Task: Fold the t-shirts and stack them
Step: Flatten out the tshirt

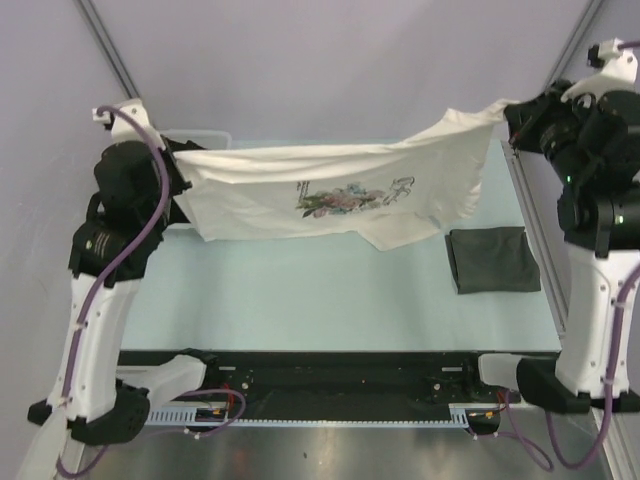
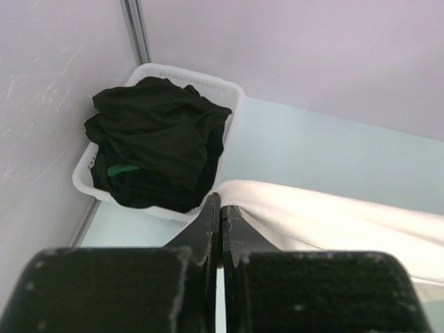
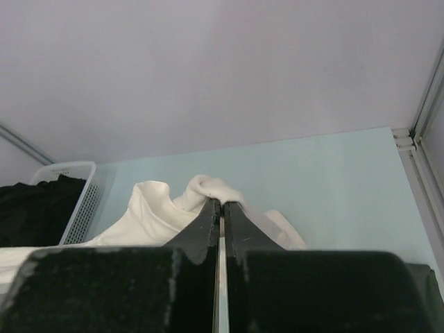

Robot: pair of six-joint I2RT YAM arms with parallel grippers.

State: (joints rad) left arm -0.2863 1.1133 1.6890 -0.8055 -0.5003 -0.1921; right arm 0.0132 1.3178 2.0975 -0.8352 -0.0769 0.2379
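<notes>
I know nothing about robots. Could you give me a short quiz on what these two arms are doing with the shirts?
1. What holds up the white t-shirt? A) the left gripper and right gripper, one at each end; B) two wall hooks; C) a clothes hanger.
2. True or false: the dark grey t-shirt lies folded on the table.
3. Fill in: the crumpled clothes in the white tub are ____ in colour.
Key: 1 A; 2 true; 3 black.

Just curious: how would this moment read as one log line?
left hand, right hand: shut on cream t-shirt, stretched between them | grey t-shirt: folded
</notes>
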